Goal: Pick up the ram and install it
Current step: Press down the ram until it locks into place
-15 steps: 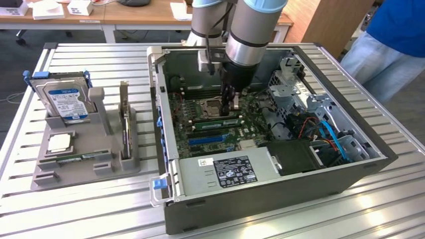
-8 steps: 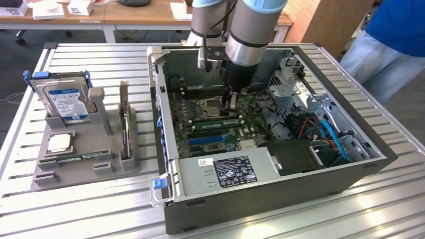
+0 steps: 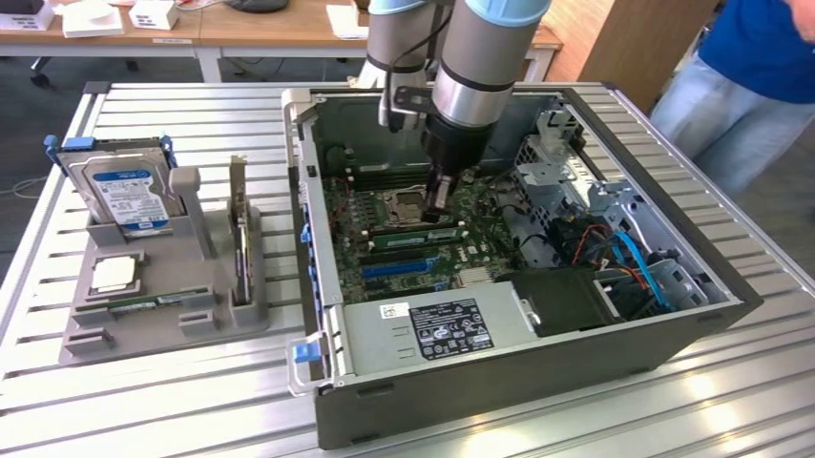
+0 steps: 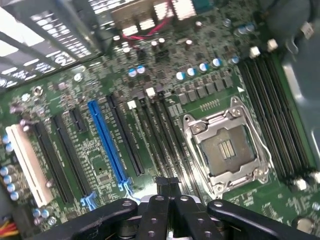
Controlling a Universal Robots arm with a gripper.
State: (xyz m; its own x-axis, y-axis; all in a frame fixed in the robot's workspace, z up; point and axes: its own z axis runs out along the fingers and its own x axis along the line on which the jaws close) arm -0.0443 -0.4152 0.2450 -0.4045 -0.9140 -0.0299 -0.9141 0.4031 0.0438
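Observation:
A long green ram [image 3: 410,235] stands on edge in a slot of the motherboard [image 3: 382,205], next to the CPU socket [image 3: 405,203], inside the open computer case [image 3: 510,382]. My gripper [image 3: 442,202] hangs down into the case just above and behind that stick. I cannot tell whether it touches it. In the wrist view my gripper [image 4: 167,184] is shut, fingertips pressed together with nothing visible between them, over the dark memory slots [image 4: 155,130] beside the CPU socket [image 4: 227,150]. A second ram [image 3: 153,303] stands on edge in the grey holder [image 3: 140,329] on the exterior view's left.
The grey holder also carries a blue-labelled hard drive [image 3: 121,196] and an upright expansion card [image 3: 239,229]. The case's drive cage [image 3: 560,176], cables [image 3: 637,262] and power supply [image 3: 440,324] crowd around the board. A person in blue [image 3: 751,86] stands at the far right.

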